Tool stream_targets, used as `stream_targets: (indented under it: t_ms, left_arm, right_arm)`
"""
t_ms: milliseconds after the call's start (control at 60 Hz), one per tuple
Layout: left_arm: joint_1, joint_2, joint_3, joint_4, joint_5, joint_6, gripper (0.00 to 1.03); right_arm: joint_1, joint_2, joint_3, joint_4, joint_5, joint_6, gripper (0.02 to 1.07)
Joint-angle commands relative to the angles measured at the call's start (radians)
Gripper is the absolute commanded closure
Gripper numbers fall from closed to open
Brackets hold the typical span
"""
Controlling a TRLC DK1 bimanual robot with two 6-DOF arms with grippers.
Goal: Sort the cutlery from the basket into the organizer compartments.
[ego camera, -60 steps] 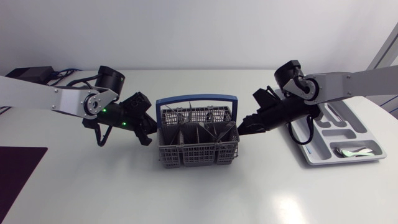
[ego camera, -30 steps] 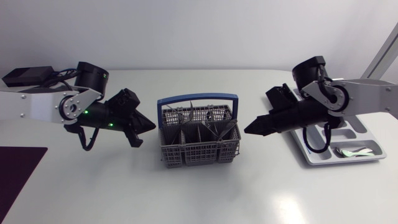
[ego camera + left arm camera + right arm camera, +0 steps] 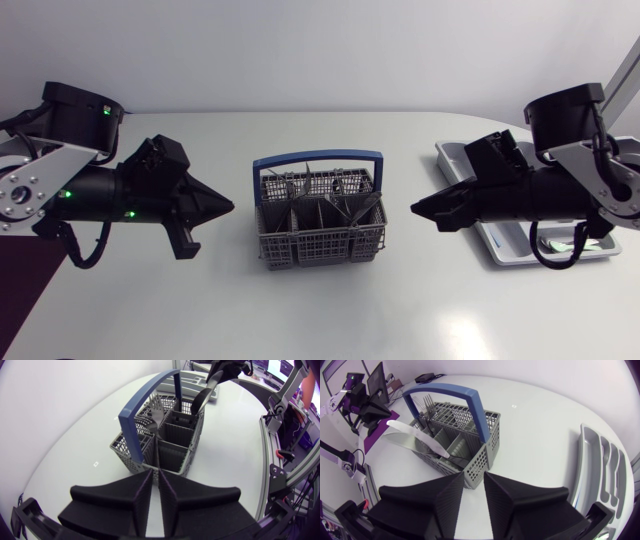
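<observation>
While lining up on the cutlery [image 3: 300,186], upright in the basket [image 3: 318,252] at mid-table, pick the spoon [image 3: 367,207] leaning out toward the right gripper [image 3: 418,208], now slightly parted and empty. Spread wider, pinch its exposed end, lift straight up clear of the handle [image 3: 318,157], then carry to the organizer [image 3: 452,152] under the right arm [image 3: 590,172]. Keep the left gripper [image 3: 226,207], pressed together on nothing, beside the basket to steady it

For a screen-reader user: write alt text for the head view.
A grey, blue-handled cutlery basket stands mid-table. The left pincer and right pincer point at it from either side, not touching; the organizer lies partly under the right arm.
</observation>
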Motion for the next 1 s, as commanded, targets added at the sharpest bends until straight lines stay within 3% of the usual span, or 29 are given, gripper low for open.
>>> stream_targets:
  t_ms: [0,283,483,600,750,817,983]
  left_arm:
    - [-0.026,-0.044,-0.032,-0.019,-0.012,-0.033,0.91]
    - [-0.138,-0.107,-0.064,-0.032,-0.086,-0.097,0.91]
    - [-0.187,-0.145,-0.09,-0.028,-0.114,-0.129,0.91]
    - [-0.195,-0.165,-0.098,-0.023,-0.114,-0.157,0.9]
    - [-0.192,-0.19,-0.107,-0.023,-0.112,-0.181,0.84]
    - [-0.194,-0.202,-0.112,-0.023,-0.112,-0.192,0.84]
    - [-0.206,-0.22,-0.113,-0.034,-0.112,-0.217,0.74]
  right_arm:
    - [0.03,-0.051,-0.036,-0.006,0.02,-0.017,0.59]
    - [0.159,-0.135,-0.066,-0.01,0.115,-0.02,0.44]
    - [0.255,-0.149,-0.086,0.027,0.189,-0.015,0.41]
    - [0.268,-0.166,-0.073,0.027,0.194,0.01,0.41]
    - [0.294,-0.186,-0.079,0.034,0.203,0.053,0.32]
    - [0.335,-0.198,-0.099,0.068,0.295,0.079,0.25]
    - [0.458,-0.186,-0.107,0.071,0.487,0.123,0.25]
